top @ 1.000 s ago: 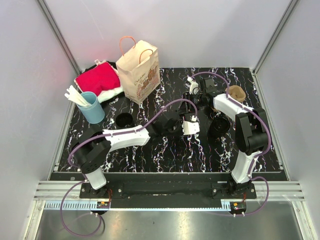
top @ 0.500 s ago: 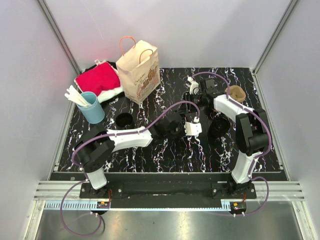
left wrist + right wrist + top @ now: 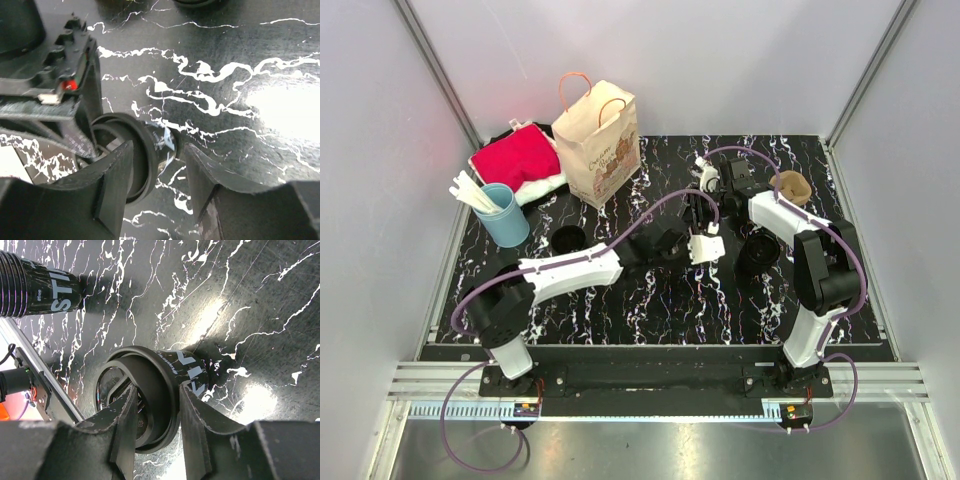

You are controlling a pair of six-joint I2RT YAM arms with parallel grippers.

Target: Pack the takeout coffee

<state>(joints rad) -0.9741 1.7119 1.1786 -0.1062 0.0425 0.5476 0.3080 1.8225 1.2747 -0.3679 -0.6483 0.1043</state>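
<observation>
Where the two arms meet, a little right of the counter's (image 3: 650, 320) centre, a black coffee cup (image 3: 186, 371) is upright, its long axis close to vertical; its wide, rimmed end faces the right wrist camera, while its white-lettered wall and narrow base point away from that gripper; whether it rests on the counter cannot be told.

Right gripper (image 3: 157, 390): jaws narrow and pinched on the rim of the cup's wide end; one finger lies across the face of that end, the other on the outer wall.

Left gripper (image 3: 158, 147): jaws part-way apart and holding nothing; the cup's rim sits just beside one finger, the other finger stands clear of it, and the cup's narrow end shows in the gap.

Containers:
- paper bag (image 3: 602, 140): upright near the back edge, left of centre, handles up; contents not visible;
- blue cup (image 3: 507, 222): upright near the left edge, holding white sticks (image 3: 470, 190) that lean out toward that edge;
- brown cup (image 3: 790, 186): near the back right corner, mouth up; contents not determinable;
- second black cup (image 3: 757, 252): just right of the left gripper; its lie cannot be told;
- round black item (image 3: 567, 239): between the blue cup and the left arm; cup or lid, undetermined.

A red cloth (image 3: 515, 158) lies in the back left corner, beside the bag.
</observation>
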